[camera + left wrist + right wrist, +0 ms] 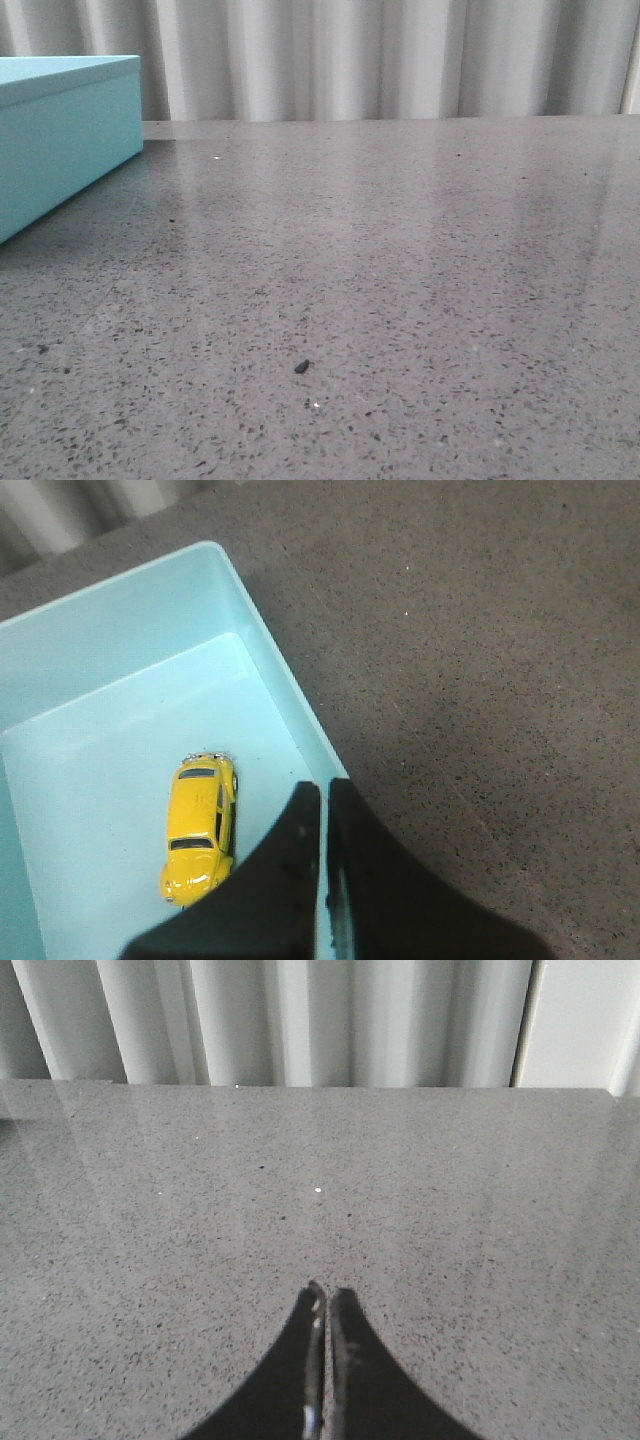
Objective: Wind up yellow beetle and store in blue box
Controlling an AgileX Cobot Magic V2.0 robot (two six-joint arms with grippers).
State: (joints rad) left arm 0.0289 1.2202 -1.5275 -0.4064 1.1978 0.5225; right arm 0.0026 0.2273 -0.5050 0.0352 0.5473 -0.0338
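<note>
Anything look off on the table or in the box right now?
Nothing much. The yellow beetle sits upright on the blue box floor, undamaged. Only oddity: a small dark speck on the table.

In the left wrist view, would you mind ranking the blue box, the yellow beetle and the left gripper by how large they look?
1. blue box, cut off by the frame.
2. left gripper, though it sits nearest the camera, so its apparent size is inflated.
3. yellow beetle, lying inside the box.
</note>
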